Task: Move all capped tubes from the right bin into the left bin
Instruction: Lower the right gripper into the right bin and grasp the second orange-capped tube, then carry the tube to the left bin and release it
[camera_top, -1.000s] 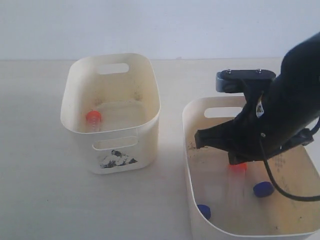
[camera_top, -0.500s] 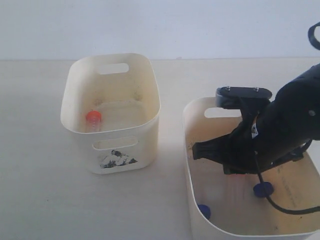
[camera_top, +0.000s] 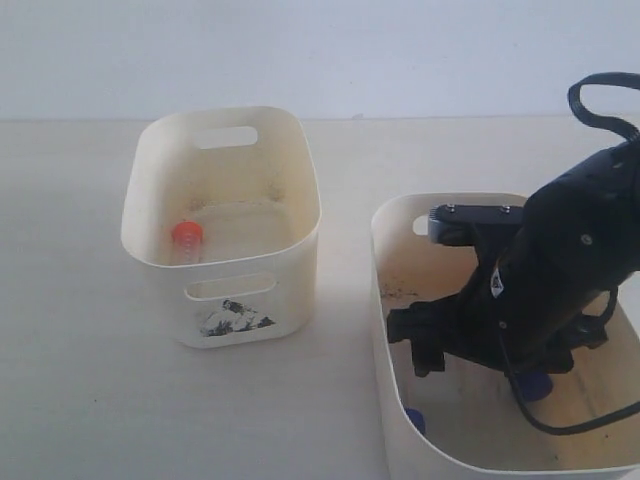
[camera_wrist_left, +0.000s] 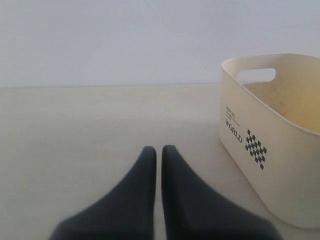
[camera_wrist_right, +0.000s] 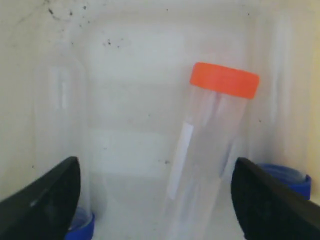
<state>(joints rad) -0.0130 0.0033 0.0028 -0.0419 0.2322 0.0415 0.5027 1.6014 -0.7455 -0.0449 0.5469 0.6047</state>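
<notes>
In the right wrist view, a clear tube with an orange cap (camera_wrist_right: 224, 79) lies on the floor of the right bin (camera_top: 392, 250). My right gripper (camera_wrist_right: 156, 200) is open and low inside that bin, one finger (camera_wrist_right: 47, 197) on each side of the tube and neither touching it. Two blue caps (camera_wrist_right: 80, 226) (camera_wrist_right: 289, 179) of other tubes show behind the fingers; in the exterior view they are one (camera_top: 416, 421) and another (camera_top: 533, 385). The left bin (camera_top: 300, 190) holds an orange-capped tube (camera_top: 186, 238). My left gripper (camera_wrist_left: 158, 150) is shut and empty over the table.
The right arm (camera_top: 560, 270) and its cable fill most of the right bin and hide the orange tube in the exterior view. The left wrist view shows the patterned wall of the left bin (camera_wrist_left: 255, 147) beside the gripper. Bare table (camera_top: 60, 330) surrounds both bins.
My right arm has come down deeper into the right bin, covering the orange-capped tube in the exterior view. The left bin and its tube have not moved.
</notes>
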